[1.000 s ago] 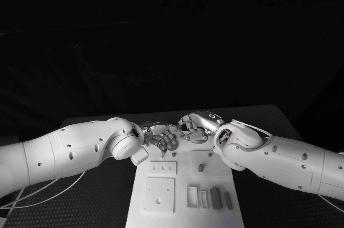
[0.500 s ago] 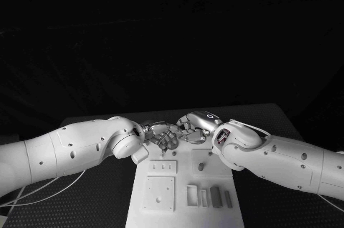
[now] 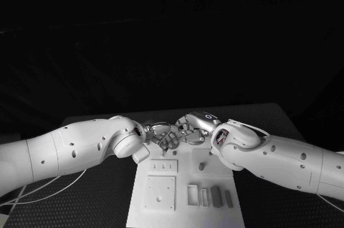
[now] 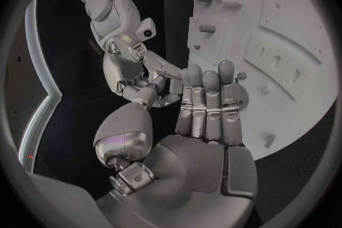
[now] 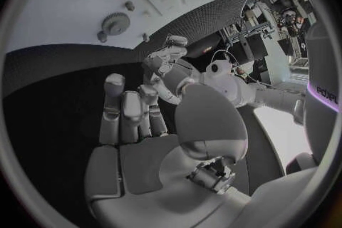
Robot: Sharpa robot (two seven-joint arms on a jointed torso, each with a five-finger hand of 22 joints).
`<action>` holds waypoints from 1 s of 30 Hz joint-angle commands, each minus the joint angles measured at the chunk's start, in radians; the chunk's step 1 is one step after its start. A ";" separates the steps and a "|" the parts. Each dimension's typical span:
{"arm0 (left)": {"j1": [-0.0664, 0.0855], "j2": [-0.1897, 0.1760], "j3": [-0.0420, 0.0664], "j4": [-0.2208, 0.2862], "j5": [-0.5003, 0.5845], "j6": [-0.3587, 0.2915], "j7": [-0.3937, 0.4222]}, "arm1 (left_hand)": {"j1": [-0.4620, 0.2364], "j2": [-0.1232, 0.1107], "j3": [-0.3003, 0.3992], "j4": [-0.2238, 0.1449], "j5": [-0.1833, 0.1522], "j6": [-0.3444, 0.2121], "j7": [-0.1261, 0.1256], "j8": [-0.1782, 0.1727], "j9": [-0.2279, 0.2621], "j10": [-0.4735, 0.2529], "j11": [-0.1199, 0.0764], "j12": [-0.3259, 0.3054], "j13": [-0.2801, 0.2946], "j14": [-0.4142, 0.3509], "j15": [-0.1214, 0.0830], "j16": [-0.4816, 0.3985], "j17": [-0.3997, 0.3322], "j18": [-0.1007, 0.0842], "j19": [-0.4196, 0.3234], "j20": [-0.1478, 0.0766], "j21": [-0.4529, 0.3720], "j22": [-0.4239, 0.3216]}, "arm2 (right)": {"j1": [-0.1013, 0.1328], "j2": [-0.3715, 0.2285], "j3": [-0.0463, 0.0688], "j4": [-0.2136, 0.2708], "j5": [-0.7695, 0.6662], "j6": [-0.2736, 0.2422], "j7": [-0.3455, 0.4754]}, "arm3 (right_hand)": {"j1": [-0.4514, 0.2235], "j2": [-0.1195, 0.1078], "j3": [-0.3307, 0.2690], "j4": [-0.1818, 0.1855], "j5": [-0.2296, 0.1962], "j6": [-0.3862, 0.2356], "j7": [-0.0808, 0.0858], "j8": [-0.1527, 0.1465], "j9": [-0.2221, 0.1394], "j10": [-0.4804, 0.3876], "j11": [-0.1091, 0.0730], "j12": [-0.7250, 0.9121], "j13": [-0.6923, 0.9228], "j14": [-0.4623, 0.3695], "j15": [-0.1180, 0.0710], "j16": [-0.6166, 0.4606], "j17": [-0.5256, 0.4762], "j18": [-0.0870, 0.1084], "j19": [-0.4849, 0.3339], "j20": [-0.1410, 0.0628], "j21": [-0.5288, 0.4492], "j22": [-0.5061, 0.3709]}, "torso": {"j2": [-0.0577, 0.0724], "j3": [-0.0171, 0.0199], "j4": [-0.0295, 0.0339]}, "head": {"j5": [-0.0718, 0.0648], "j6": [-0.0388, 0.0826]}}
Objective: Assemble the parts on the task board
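The white task board [image 3: 161,208] lies lengthwise on the black table. Both hands hover over its far end. My left hand [image 3: 162,134] has its fingers [image 4: 207,104] straight and side by side, thumb well apart and palm bare. My right hand [image 3: 193,128] reaches in from the other side, and its fingers [image 4: 148,91] curl up against the left fingertips. Something small and dark shows where they meet; I cannot tell whether it is a part or who holds it. A grey gear [image 5: 114,24] stands on the board. Two grey bars [image 3: 215,196] sit beside two empty white frames near the board's front right.
A short peg [image 3: 201,166] stands on the board below my right hand. Beside it is a raised plate with slots [image 3: 162,167], and a square plate [image 3: 159,194] lies nearer me. Black table [image 3: 93,198] flanks the board under both white forearms.
My right hand has barely moved; its fingertips and my left hand's still meet. The board and its parts have not moved.
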 commanded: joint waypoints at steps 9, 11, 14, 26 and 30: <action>0.001 0.002 0.001 0.004 -0.002 0.005 0.005 | 0.043 0.030 0.005 0.001 -0.011 0.018 -0.001 -0.015 -0.004 0.008 0.002 -0.007 -0.005 -0.005 0.003 0.012 -0.011 0.020 0.002 0.006 -0.007 0.020 | -0.004 0.008 0.000 0.009 0.002 0.023 0.008 | -0.001 0.004 -0.005 0.003 0.003 0.049 0.034 0.013 0.021 0.007 -0.001 -0.003 0.001 0.004 -0.005 0.005 0.000 0.015 0.000 -0.006 0.005 0.018 | 0.000 0.0000 0.0001 | 0.001 -0.003; 0.001 0.002 0.001 0.004 0.000 0.006 0.005 | 0.044 0.033 0.004 0.001 -0.011 0.019 -0.001 -0.016 -0.004 0.008 0.002 -0.007 -0.005 -0.005 0.003 0.013 -0.012 0.020 0.002 0.006 -0.008 0.020 | -0.005 0.008 0.000 0.010 0.003 0.026 0.009 | -0.001 0.004 -0.005 0.003 0.003 0.049 0.034 0.013 0.021 0.007 -0.001 -0.003 0.001 0.004 -0.005 0.005 0.000 0.015 0.000 -0.006 0.005 0.018 | 0.000 -0.0001 0.0001 | 0.001 -0.003; 0.001 0.001 0.001 0.005 0.001 0.006 0.005 | 0.045 0.037 0.003 0.002 -0.011 0.020 -0.001 -0.017 -0.004 0.008 0.002 -0.008 -0.006 -0.005 0.004 0.014 -0.014 0.019 0.002 0.007 -0.008 0.019 | -0.005 0.010 0.000 0.010 0.003 0.028 0.008 | -0.001 0.004 -0.005 0.003 0.004 0.049 0.034 0.013 0.021 0.007 -0.001 -0.003 0.001 0.004 -0.005 0.005 0.000 0.015 0.000 -0.006 0.005 0.018 | 0.000 -0.0005 -0.0002 | 0.002 -0.004; 0.001 0.002 0.001 0.004 0.010 0.012 0.011 | 0.071 0.082 0.001 0.000 -0.021 0.029 -0.002 -0.028 -0.004 0.012 0.002 -0.011 -0.011 -0.008 0.005 0.020 -0.024 0.019 0.002 0.007 -0.013 0.020 | -0.010 0.017 0.000 0.005 0.003 0.037 0.006 | -0.001 0.004 -0.006 0.003 0.003 0.049 0.033 0.013 0.022 0.007 -0.001 -0.004 0.001 0.005 -0.005 0.005 0.000 0.015 0.000 -0.006 0.005 0.018 | 0.000 -0.0006 0.0004 | 0.002 -0.007; 0.001 0.004 0.001 0.001 0.018 0.013 0.014 | 0.094 0.103 0.004 0.000 -0.025 0.031 -0.002 -0.034 -0.005 0.012 0.003 -0.014 -0.014 -0.010 0.006 0.022 -0.030 0.018 0.001 0.008 -0.015 0.020 | -0.012 0.017 0.000 0.003 0.005 0.042 0.005 | -0.001 0.004 -0.006 0.003 0.003 0.050 0.033 0.013 0.022 0.007 -0.001 -0.004 0.001 0.004 -0.005 0.005 -0.001 0.015 0.000 -0.006 0.005 0.018 | 0.000 -0.0007 0.0004 | 0.003 -0.008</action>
